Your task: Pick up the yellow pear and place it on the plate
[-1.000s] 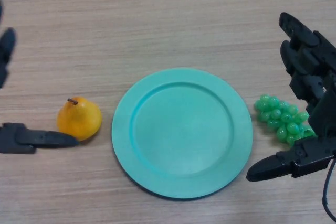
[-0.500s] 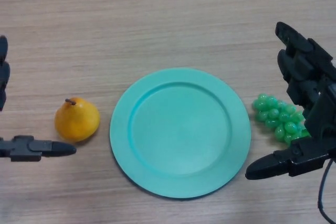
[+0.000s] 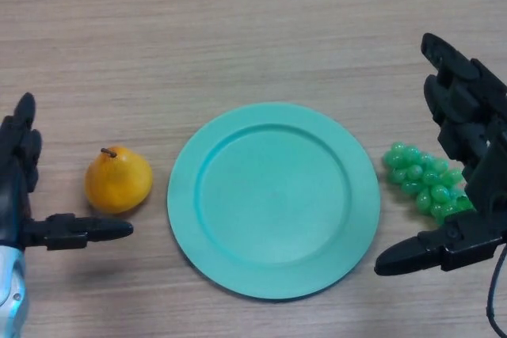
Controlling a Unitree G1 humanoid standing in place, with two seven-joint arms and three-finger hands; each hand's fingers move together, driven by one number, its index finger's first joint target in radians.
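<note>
The yellow pear [image 3: 118,181] stands on the wooden table, left of the teal plate [image 3: 273,199], a small gap apart. My left hand [image 3: 17,195] is open at the left edge: its fingers reach up behind the pear's left side and its thumb [image 3: 83,231] lies just below the pear, not touching it. My right hand [image 3: 467,156] is open at the right edge, idle beside the grapes. The plate holds nothing.
A bunch of green grapes [image 3: 424,180] lies right of the plate, between my right hand's fingers and thumb [image 3: 416,252]. The wooden table [image 3: 238,29] stretches bare behind the plate.
My left hand has moved right and down into view, so its fingers and thumb now frame the pear. The pear, the plate and my right hand have barely moved.
</note>
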